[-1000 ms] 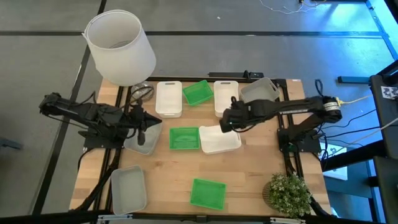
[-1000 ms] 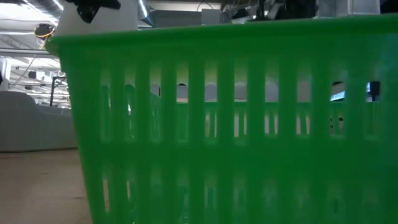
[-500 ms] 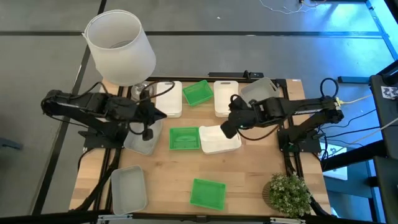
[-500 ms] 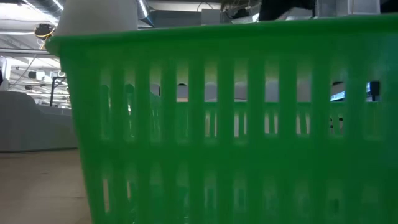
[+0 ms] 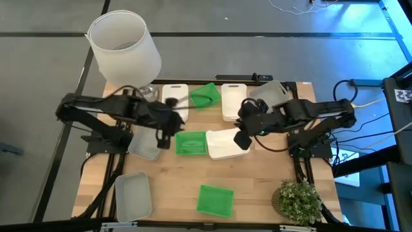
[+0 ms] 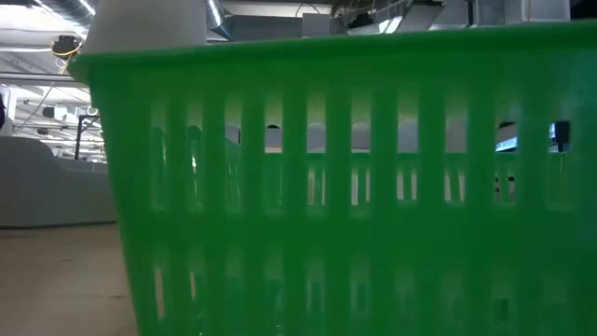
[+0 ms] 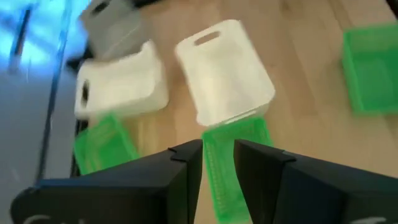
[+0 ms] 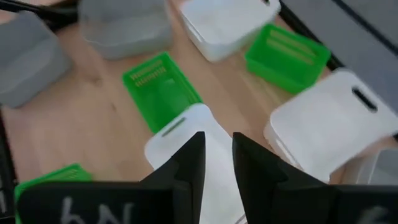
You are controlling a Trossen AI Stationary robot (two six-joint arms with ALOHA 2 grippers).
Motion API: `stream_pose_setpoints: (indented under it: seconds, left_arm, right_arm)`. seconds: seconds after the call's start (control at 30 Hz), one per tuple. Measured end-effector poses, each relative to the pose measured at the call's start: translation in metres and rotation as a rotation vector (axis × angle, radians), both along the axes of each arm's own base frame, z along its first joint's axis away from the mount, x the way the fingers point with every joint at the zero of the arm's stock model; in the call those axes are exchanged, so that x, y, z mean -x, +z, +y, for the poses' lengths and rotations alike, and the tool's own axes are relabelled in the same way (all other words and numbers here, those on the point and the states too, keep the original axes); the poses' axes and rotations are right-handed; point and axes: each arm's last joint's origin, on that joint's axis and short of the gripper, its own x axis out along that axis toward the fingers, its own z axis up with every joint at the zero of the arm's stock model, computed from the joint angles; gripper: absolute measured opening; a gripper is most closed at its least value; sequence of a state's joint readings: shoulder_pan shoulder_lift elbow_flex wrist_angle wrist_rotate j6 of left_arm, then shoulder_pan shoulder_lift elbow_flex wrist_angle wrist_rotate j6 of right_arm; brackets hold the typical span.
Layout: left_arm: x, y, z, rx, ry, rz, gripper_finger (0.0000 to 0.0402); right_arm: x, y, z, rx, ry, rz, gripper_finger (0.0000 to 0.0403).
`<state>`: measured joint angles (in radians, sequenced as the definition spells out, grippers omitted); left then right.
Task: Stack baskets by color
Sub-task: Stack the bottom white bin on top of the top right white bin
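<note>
**Two Grippers Over the Baskets**

The left gripper (image 5: 168, 132) hangs over the table (image 5: 257, 183). Its two dark fingers (image 7: 180, 163) are a little apart, with a small gap between them and nothing in it. Right under and just ahead of the jaws is a green basket (image 5: 190, 143). Its near end shows through the gap in the left wrist view (image 7: 231, 163).

The right gripper (image 5: 241, 139) hangs over a white basket (image 5: 226, 144). Its fingers (image 8: 189, 160) are also a little apart, and they pinch nothing. The white basket (image 8: 205, 158) sits right below and ahead of the jaws, touching the green basket's side.

Past both jaws, at the far side of the table, are two more white baskets (image 5: 174, 101) (image 5: 232, 101). A second green basket (image 5: 205, 95) sits tilted between them. A grey basket (image 5: 270, 94) is beside the right arm. Another grey one (image 5: 145, 145) lies just behind the left gripper. Nearer the front edge are a third grey basket (image 5: 132, 195) and a third green one (image 5: 214, 200). That green one fills almost the whole low view (image 6: 354, 187).

A big white lampshade (image 5: 123, 48) stands at a far corner. A small plant (image 5: 298, 200) stands at a near corner.

No words or labels can be read.
</note>
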<state>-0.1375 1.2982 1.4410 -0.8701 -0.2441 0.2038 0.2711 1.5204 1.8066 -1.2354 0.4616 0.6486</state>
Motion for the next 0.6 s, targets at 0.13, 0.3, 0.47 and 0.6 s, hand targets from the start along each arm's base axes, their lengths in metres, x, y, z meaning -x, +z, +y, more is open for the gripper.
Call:
stream_pose_setpoints:
  seconds: [0.13,0.3,0.47,0.6]
  left_arm:
    - [-0.025,-0.021,-0.007,-0.083,-0.215,0.1,0.0081]
    - [-0.061,-0.048,-0.016,-0.05,-0.374,0.121,0.0083]
    - [-0.088,-0.068,-0.021,-0.041,-0.531,0.085,0.0081]
    - [-0.105,-0.084,-0.019,-0.029,-0.532,0.089,0.0083]
  right_arm:
    - [0.008,0.02,0.011,0.043,0.074,-0.057,0.0081]
    - [0.021,0.044,0.021,0.091,0.18,-0.112,0.0081]
    - [0.031,0.065,0.025,0.122,0.255,-0.172,0.0081]
    - [0.039,0.078,0.026,0.137,0.289,-0.21,0.0081]
